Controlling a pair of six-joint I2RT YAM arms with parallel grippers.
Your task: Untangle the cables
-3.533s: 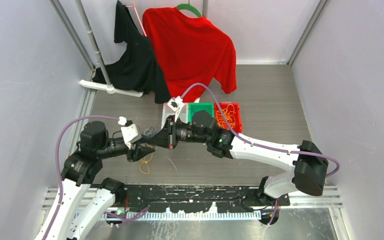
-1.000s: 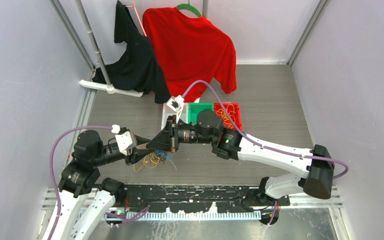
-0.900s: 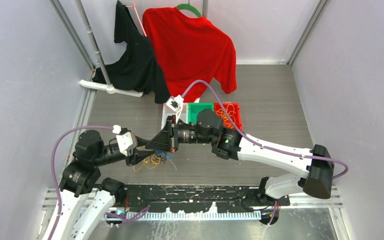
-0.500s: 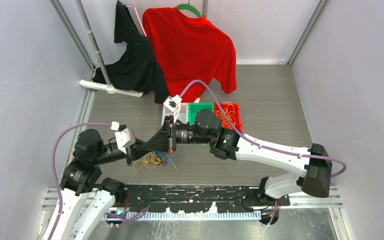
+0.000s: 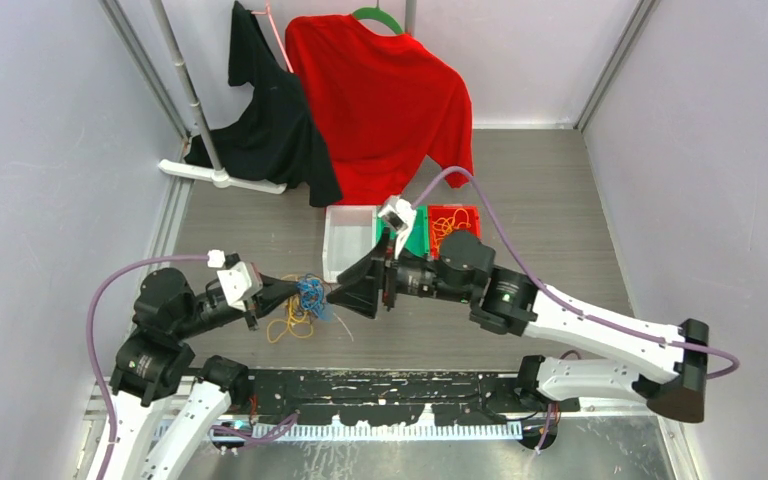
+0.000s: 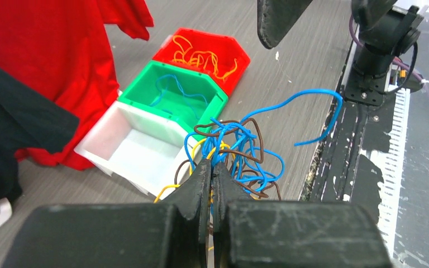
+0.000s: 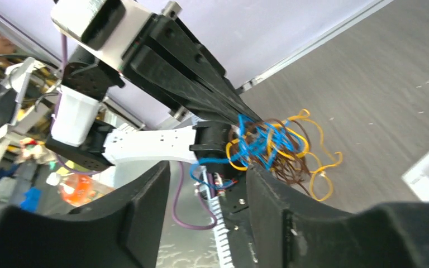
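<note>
Left gripper (image 6: 211, 167): shut tight, pinching strands at the near side of the tangle of cables (image 6: 234, 148). Blue, dark brown and orange-yellow wires knotted together right at the fingertips. One long blue end (image 6: 313, 109) arching out to the right of the knot, free. In the top view, tangle (image 5: 310, 297) bunched at the left gripper (image 5: 295, 290), with orange-yellow loops (image 5: 288, 322) trailing down toward the table (image 5: 560, 180) in front of the left arm. Which strands are actually pinched: cannot tell.

Right gripper (image 7: 208, 170): open, fingers spread wide, nothing between them. Pointed at the tangle (image 7: 271, 145) from the opposite side, facing the left gripper (image 7: 237, 120). From above, right gripper (image 5: 345, 297) just beside the knot; touching or not, cannot tell.

Behind the tangle, three bins in a row, side by side: white bin (image 6: 128, 145), green bin (image 6: 131, 97), red bin (image 6: 229, 50). Single blue cable (image 6: 173, 92) in the green one, several orange-yellow cables (image 6: 204, 56) in the red one. No cable visible in the white one from the left wrist view.

Far end of the table: red shirt (image 5: 380, 100) on a green hanger (image 5: 378, 14), black garment (image 5: 270, 120) beside it, both at a white rack (image 5: 185, 90).
</note>
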